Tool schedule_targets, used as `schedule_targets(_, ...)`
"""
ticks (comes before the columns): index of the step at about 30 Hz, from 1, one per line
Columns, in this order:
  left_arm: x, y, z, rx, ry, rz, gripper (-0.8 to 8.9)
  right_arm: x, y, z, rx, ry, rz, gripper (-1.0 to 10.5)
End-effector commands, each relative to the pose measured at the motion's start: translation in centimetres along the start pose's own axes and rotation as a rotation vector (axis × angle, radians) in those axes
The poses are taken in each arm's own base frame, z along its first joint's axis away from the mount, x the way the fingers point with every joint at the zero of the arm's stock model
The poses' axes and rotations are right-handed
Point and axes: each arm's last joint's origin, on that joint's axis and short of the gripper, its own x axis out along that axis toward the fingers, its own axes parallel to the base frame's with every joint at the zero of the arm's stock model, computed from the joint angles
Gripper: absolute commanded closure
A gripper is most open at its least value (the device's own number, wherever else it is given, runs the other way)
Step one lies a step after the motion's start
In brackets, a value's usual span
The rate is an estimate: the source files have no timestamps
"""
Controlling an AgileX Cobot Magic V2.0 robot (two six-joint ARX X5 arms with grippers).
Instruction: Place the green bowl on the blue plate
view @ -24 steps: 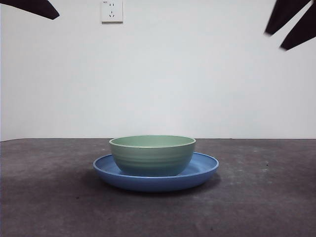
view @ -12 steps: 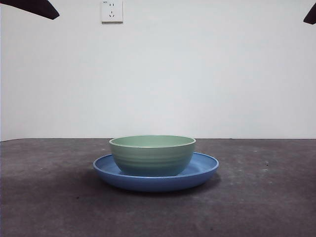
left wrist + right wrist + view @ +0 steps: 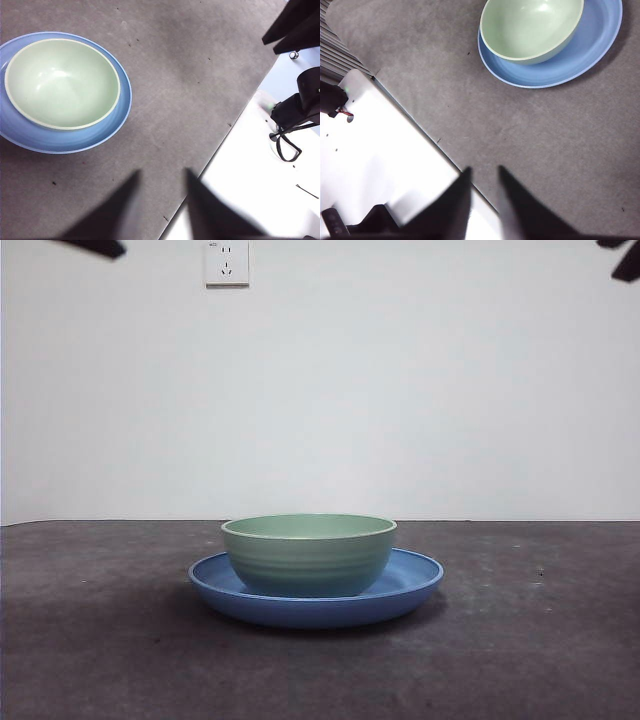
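Green bowl [image 3: 308, 554], glossy, ridged, round, on shallow blue plate [image 3: 410, 583], both claws nearly shut, empty.

Glossy tableware on a matt, felt-like surface.

We see the green bowl [image 3: 308, 555] with a smooth, shiny finish like glazed ceramic or hard plastic; soft highlights sit on its inner wall [image 3: 60, 82], and faint horizontal ridges band its outer wall. The blue plate [image 3: 410, 585] looks equally smooth and glossy, with a sheen along its upturned rim [image 3: 600, 45]. Under them we see a dark grey surface [image 3: 540, 640] that looks matt and slightly rough, like felt or coarse cloth, flecked with small dark specks. The wall [image 3: 400, 390] behind reads as flat, matt white, and the socket [image 3: 227, 262] on it as smooth white plastic.
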Motion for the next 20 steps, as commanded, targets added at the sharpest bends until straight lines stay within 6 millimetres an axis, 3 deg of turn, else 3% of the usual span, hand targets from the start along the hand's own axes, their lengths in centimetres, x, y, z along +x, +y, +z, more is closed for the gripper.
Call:
schedule_targets(1, 0.00, -0.10, 0.27, 0.020, -0.009, -0.008, 7.96, -0.09, 0.18, 0.38, -0.026, -0.014, 0.006, 9.4)
schedule_targets(20, 0.00, -0.11, 0.30, 0.022, -0.012, -0.008, 7.95, -0.11, 0.23, 0.85, -0.048, -0.058, 0.010, 9.4)
